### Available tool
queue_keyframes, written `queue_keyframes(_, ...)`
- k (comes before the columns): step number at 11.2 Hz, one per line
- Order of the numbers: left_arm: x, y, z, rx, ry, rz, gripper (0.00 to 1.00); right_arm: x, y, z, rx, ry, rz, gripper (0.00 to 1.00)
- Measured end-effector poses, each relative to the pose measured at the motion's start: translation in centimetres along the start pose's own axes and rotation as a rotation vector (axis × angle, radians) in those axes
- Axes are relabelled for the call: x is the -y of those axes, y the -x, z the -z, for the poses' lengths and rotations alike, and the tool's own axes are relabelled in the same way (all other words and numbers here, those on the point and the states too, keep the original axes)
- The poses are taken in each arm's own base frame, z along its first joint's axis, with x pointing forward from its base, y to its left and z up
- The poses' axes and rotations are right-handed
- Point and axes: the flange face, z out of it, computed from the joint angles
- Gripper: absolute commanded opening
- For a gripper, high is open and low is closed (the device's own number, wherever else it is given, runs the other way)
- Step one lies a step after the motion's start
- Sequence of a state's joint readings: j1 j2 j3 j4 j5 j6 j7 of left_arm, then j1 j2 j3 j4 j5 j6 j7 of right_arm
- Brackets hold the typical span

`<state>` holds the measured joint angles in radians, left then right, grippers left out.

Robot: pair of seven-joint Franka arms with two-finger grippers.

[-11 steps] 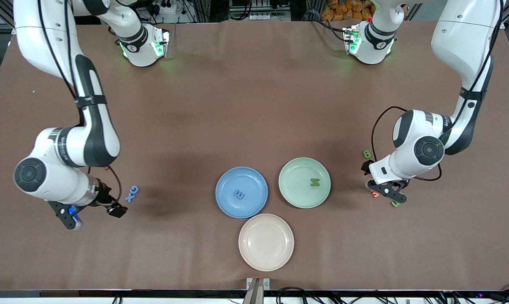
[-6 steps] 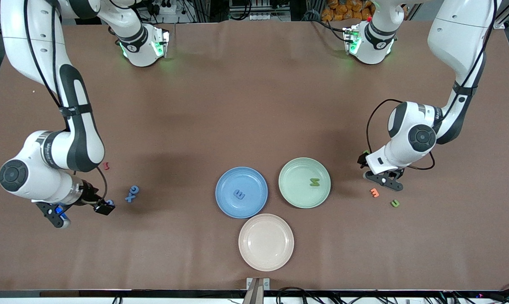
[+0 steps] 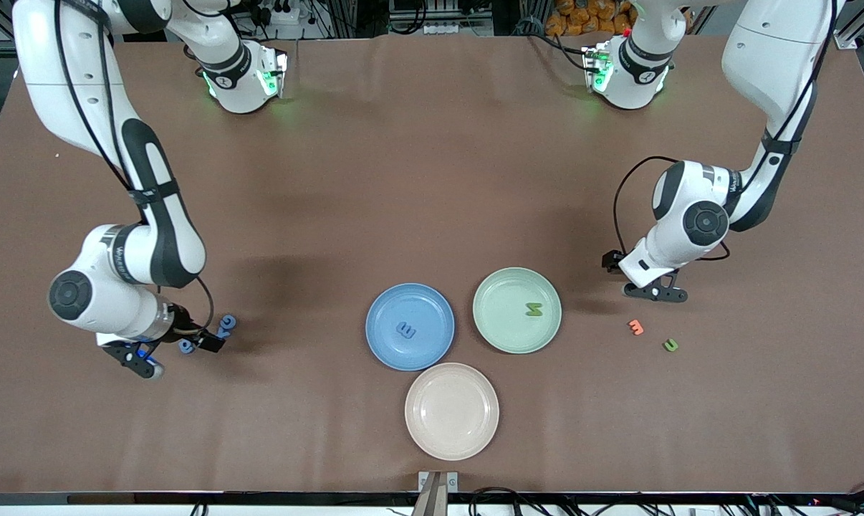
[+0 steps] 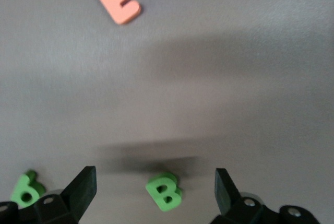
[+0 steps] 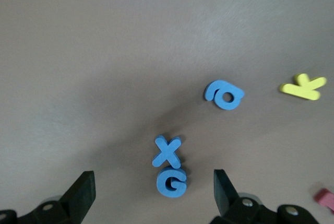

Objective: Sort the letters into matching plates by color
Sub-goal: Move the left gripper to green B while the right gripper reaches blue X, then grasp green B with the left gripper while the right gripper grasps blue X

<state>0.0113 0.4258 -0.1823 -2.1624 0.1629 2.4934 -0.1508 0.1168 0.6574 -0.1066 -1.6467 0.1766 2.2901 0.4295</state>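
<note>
Letters (image 5: 168, 151) | bare table (image 3: 403, 179) around (both fingers spread)

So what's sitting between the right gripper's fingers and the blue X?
In the right wrist view, the blue G lies there, touching the blue X, centred between the open right gripper fingers.

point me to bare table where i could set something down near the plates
Bare cloth runs from the blue plate toward the right gripper. The three plates crowd together, the cream plate nearest the camera. Letters clutter both grippers' spots, the left gripper too.
</note>
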Motion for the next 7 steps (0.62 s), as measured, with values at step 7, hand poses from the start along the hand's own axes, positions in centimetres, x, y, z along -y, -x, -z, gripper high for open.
queue_keyframes(7,-0.3,1.7,-0.2,0.018,-0.007,0.072,0.9,-0.9,1.2,-4.3,-0.02,0.007,0.051,0.91)
